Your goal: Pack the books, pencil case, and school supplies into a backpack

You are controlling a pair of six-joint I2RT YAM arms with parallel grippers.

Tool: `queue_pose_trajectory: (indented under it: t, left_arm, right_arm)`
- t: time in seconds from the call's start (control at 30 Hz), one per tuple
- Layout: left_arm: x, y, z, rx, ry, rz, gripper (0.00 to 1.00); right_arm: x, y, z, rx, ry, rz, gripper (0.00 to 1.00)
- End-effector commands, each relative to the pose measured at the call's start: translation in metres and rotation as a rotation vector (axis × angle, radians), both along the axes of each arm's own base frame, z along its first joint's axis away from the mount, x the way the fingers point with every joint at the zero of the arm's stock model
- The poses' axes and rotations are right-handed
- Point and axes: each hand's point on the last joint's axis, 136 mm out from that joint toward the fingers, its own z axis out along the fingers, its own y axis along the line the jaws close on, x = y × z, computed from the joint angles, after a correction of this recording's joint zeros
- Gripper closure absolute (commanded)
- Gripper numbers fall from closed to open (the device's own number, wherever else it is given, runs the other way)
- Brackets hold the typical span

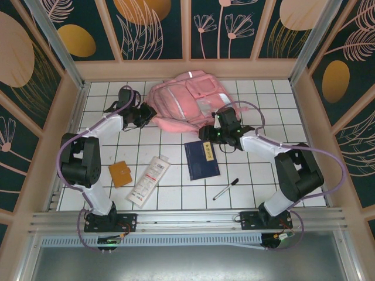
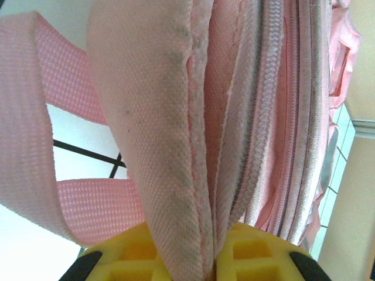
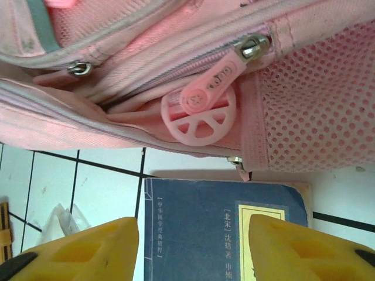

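Looks barely begun. Shows, from the left, the left gripper (image 1: 145, 115) pinched tight on a fabric edge of the backpack (image 1: 187, 99) at the far side, then the orange-brown square (image 1: 120, 173), the pencil case (image 1: 149, 180), the navy book (image 1: 201, 159) and a pen (image 1: 225, 189), all lying loose on the tiles (image 1: 263, 117) nearer the arms. Leaves every item to pack, with the right gripper (image 1: 206, 133) poised jaws apart by the zipper pull (image 3: 202, 111), just over the book's far edge.
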Motion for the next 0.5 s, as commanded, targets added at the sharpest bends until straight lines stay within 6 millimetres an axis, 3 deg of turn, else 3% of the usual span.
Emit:
queue_pose_trajectory:
  t: [0.0,0.07,0.3,0.37,0.47]
  left_arm:
    - [0.005,-0.017,0.051,-0.112,-0.065,-0.029,0.96]
    - [0.002,-0.016,0.065,-0.121,-0.091,-0.021,0.96]
    - [-0.002,-0.019,0.065,-0.155,-0.094,-0.021,0.97]
    - [-0.004,-0.018,0.065,-0.157,-0.093,-0.018,0.97]
    - [-0.006,-0.019,0.065,-0.167,-0.096,-0.025,0.97]
  right_arm:
    - [0.010,0.001,-0.003,-0.006,-0.004,-0.019,0.55]
    - [0.010,0.004,-0.004,0.005,-0.007,-0.020,0.58]
    - [0.031,-0.004,-0.012,-0.023,-0.104,-0.040,0.55]
    - [0.039,0.005,-0.007,-0.005,-0.132,-0.005,0.63]
    - [0.045,0.014,-0.004,-0.008,-0.153,0.045,0.84]
